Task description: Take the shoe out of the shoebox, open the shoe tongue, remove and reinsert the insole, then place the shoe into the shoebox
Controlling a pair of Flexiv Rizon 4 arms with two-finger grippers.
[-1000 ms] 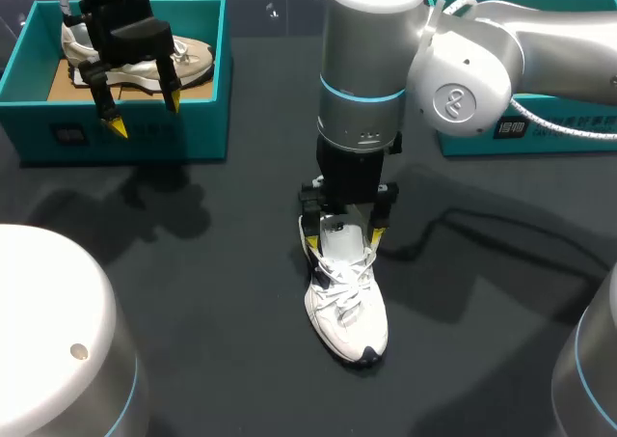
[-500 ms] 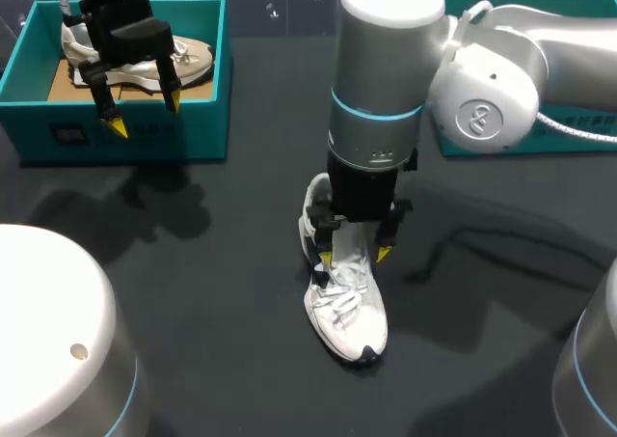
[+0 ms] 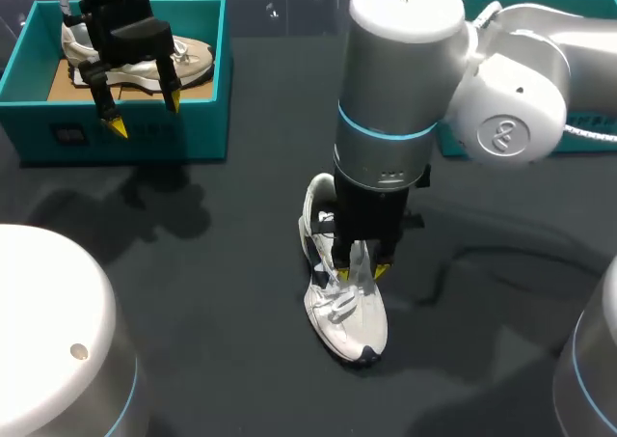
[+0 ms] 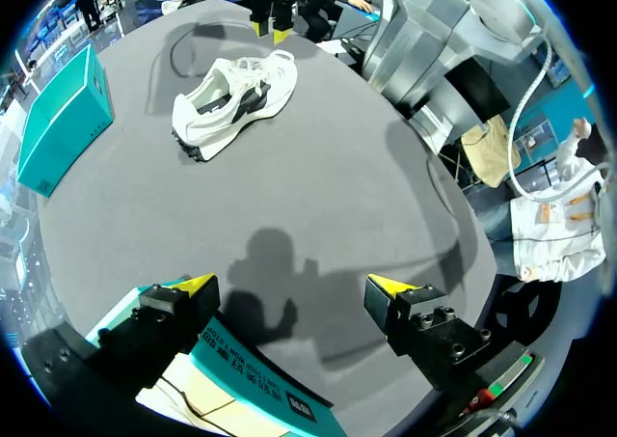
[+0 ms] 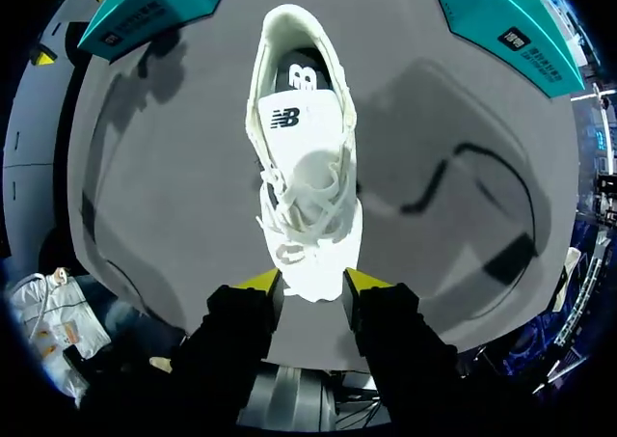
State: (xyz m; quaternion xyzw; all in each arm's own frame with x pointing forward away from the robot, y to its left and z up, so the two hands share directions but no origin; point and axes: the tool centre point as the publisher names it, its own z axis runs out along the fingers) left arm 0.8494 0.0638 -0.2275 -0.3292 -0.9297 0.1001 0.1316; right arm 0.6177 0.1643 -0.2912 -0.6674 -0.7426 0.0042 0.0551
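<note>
A white shoe (image 3: 349, 323) stands on the dark table, toe toward the near edge. My right gripper (image 3: 359, 268) is above its laced front, and both yellow tips are clear of the white laces. In the right wrist view the shoe (image 5: 299, 138) stretches ahead, heel far, its front below the right gripper (image 5: 311, 281). My left gripper (image 3: 145, 116) hangs open and empty above the front wall of the teal shoebox (image 3: 125, 140), which holds a second shoe (image 3: 188, 61). The left wrist view shows that left gripper (image 4: 289, 287) over the shoebox's edge (image 4: 246, 374), with the white shoe (image 4: 231, 104) far ahead.
A second teal box (image 3: 588, 133) lies at the table's far right, behind my right arm. Dark bare tabletop (image 3: 212, 263) spreads between the shoe and the left shoebox.
My right arm has shifted toward the shoe's toe and risen. Its fingers have narrowed from wide open above the laced front. The left arm has kept still.
</note>
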